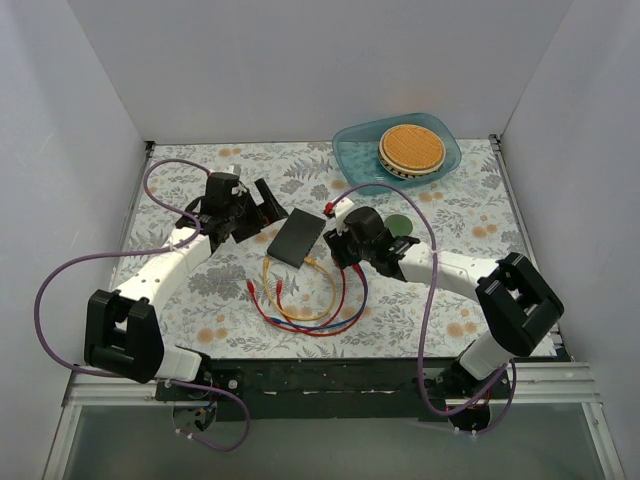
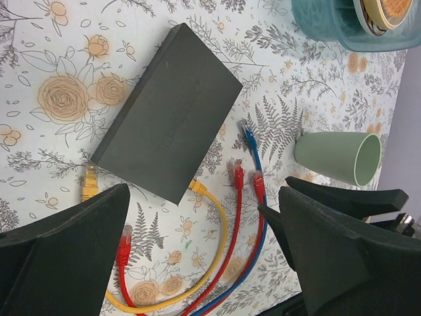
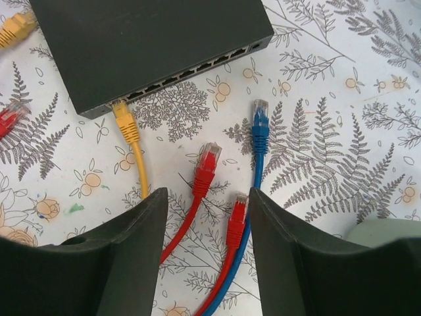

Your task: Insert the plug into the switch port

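The flat black switch (image 1: 295, 238) lies mid-table, its row of ports (image 3: 197, 69) facing the arms. A yellow plug (image 3: 123, 122) has its tip in the end port; the same cable's other plug (image 2: 89, 184) lies loose by the box. Two red plugs (image 3: 207, 168) (image 3: 237, 217) and a blue plug (image 3: 260, 125) rest on the cloth short of the ports. My right gripper (image 3: 207, 197) hangs open over the red cables, gripping nothing. The left gripper (image 2: 202, 197) is wide open above bare cloth, beside the switch (image 2: 168, 112).
A green cup (image 2: 339, 158) stands upright right of the switch. A teal tray (image 1: 355, 160) holding a round plate stands at the back right. Red, blue and yellow cable loops (image 1: 300, 305) spread toward the near edge. Another red plug (image 2: 125, 240) lies left.
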### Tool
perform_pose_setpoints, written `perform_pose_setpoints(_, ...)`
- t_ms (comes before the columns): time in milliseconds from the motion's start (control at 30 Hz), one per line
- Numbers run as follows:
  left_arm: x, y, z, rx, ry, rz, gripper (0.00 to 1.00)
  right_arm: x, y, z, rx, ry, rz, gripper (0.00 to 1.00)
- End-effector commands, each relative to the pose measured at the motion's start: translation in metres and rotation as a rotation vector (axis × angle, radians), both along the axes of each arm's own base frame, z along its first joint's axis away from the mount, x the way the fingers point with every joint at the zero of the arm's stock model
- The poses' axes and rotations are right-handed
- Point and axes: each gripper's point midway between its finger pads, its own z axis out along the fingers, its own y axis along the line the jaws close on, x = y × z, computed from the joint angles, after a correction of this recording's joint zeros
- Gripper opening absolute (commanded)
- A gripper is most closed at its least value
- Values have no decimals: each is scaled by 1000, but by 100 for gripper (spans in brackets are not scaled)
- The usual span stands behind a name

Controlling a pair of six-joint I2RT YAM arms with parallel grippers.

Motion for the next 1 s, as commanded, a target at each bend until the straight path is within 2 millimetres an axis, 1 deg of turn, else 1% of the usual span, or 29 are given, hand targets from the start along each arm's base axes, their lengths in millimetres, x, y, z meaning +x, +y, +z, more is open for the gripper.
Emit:
perform_pose_setpoints(0,-8,-7,11,-43,-20,-12,98,2,0,-12,26,55,-30,58)
perform_pose_setpoints(67,-11,-6,9,-44,-15,-11,98,2,0,-16,30,67,-31,56)
perform_pose_setpoints(100,-11,-7,7,-45,-11,-12,98,1,-1,-22,22,81,-29,55)
perform_pose_setpoints(167,-14,-7,2,-48,-1,-17,98,1,0,-27,20,94,-28,53)
perform_pose_setpoints(200,-15,-7,1,-48,-1,-19,98,0,-1,-34,11,109,-27,51)
perform_pose_setpoints(233,-16,-7,0,-48,2,-20,98,1,0,-34,14,108,-27,50)
perform_pose_setpoints(267,-16,-7,-1,-49,2,-23,98,0,0,-38,11,118,-25,47)
perform_pose_setpoints(333,-16,-7,-1,-47,-1,-25,98,-3,0,-45,5,133,-27,43)
perform_pose_setpoints(567,-18,-8,-3,-46,3,-34,98,-9,0,-59,7,160,-15,41)
perform_pose_setpoints(767,-19,-10,-6,-49,6,-49,98,-7,1,-73,-5,180,-24,40)
perform_pose_setpoints(800,-19,-10,-6,-49,8,-46,98,-7,1,-78,-12,188,-26,39)
perform_pose_setpoints(867,-20,-10,-6,-48,5,-50,98,-5,3,-81,-17,190,-25,34)
perform_pose_setpoints(967,-20,-9,-3,-46,-4,-50,98,-5,2,-90,-36,205,-30,31)
